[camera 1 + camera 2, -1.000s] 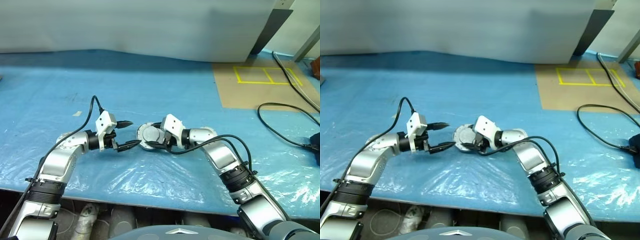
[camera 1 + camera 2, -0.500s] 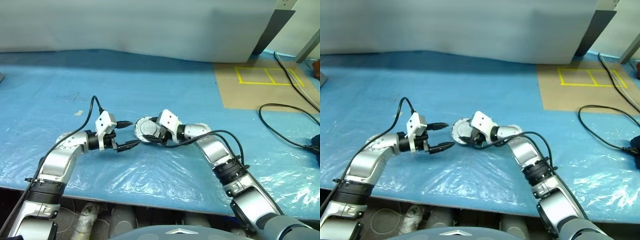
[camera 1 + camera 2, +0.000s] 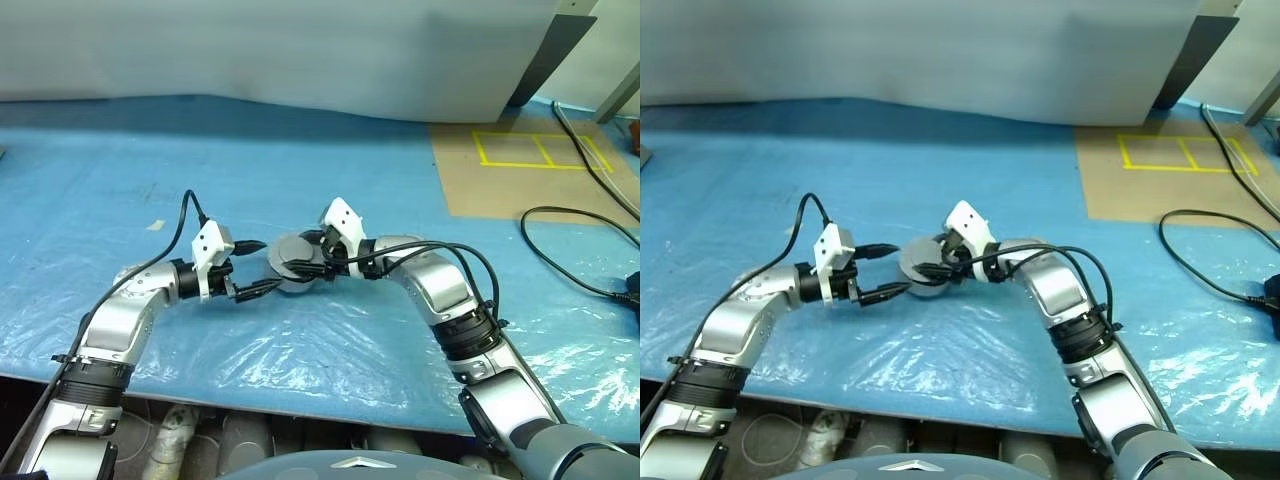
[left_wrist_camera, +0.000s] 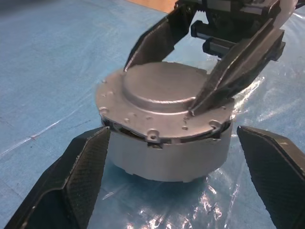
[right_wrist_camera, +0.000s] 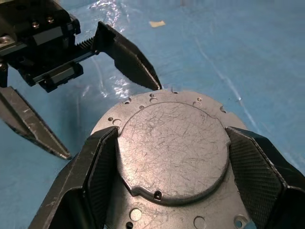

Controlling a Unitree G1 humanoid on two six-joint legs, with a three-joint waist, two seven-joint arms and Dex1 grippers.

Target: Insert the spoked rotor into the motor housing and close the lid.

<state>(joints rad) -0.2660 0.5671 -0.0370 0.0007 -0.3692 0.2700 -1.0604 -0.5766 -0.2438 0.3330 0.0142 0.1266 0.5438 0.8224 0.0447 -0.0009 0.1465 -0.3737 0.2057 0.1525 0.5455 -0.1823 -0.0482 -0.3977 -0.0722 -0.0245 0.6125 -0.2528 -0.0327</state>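
The right gripper (image 5: pixel 167 157) holds the round silver motor housing (image 3: pixel 293 262) by its lid. The left gripper (image 3: pixel 258 268) is wide open, fingers just left of the housing, above the blue sheet (image 3: pixel 330 180)

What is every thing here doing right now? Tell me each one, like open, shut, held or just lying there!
Round silver metal motor housing: flat lid on top, gripped by the right pincer, smooth face up.
Right pincer: shut on the lid's raised centre.
Left pincer: open, fingers just left of the housing, not touching.
Blue plastic sheet: spread flat, wrinkled.
Black cable: lying loose at the right.
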